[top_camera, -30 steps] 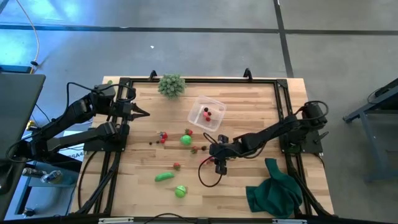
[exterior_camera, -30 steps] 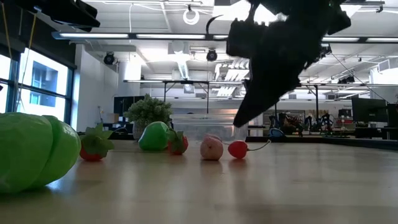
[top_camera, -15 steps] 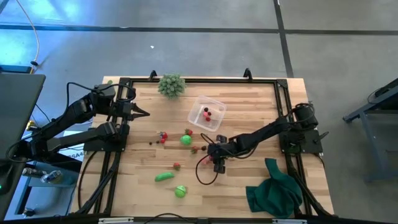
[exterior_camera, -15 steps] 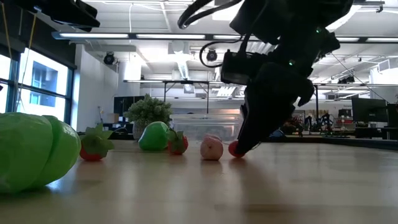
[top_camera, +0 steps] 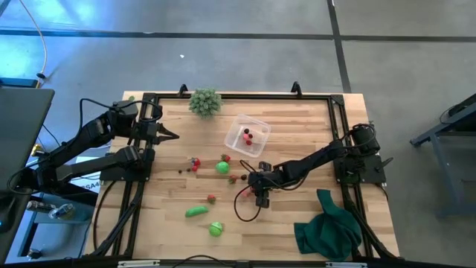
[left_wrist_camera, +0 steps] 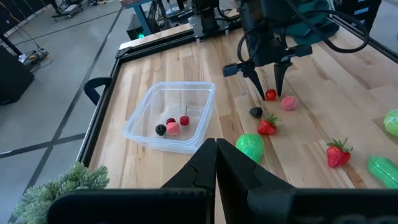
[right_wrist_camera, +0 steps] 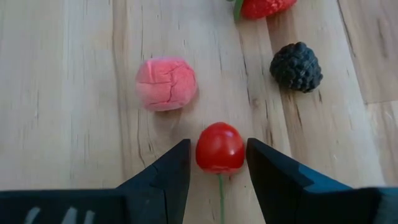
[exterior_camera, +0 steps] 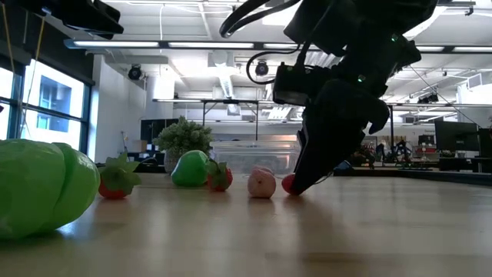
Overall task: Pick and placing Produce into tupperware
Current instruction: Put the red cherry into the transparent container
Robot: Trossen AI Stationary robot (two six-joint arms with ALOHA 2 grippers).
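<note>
My right gripper [right_wrist_camera: 218,144] is open at the table's middle, fingertips down at the wood [exterior_camera: 304,183]. They stand on either side of a red cherry [right_wrist_camera: 219,148], close to its sides; the cherry lies on the table with its stem toward the gripper. A pink berry [right_wrist_camera: 166,83], a blackberry [right_wrist_camera: 296,66] and a strawberry [right_wrist_camera: 264,6] lie just beyond. The clear tupperware [top_camera: 248,135] stands farther back, holding four small berries [left_wrist_camera: 171,126]. My left gripper [top_camera: 172,136] is shut and empty at the far left.
A bright green round piece [top_camera: 222,167], small red pieces [top_camera: 195,164], a green oblong piece [top_camera: 196,212] and another green round piece [top_camera: 216,229] lie left of my right gripper. A spiky pale-green ball [top_camera: 204,101] sits at the far edge; a dark green cloth [top_camera: 327,227] at the near right.
My right gripper has come down from above the table to the wood and moved slightly toward the left edge, so its open fingers now stand around the cherry. The cherry has stayed in place.
</note>
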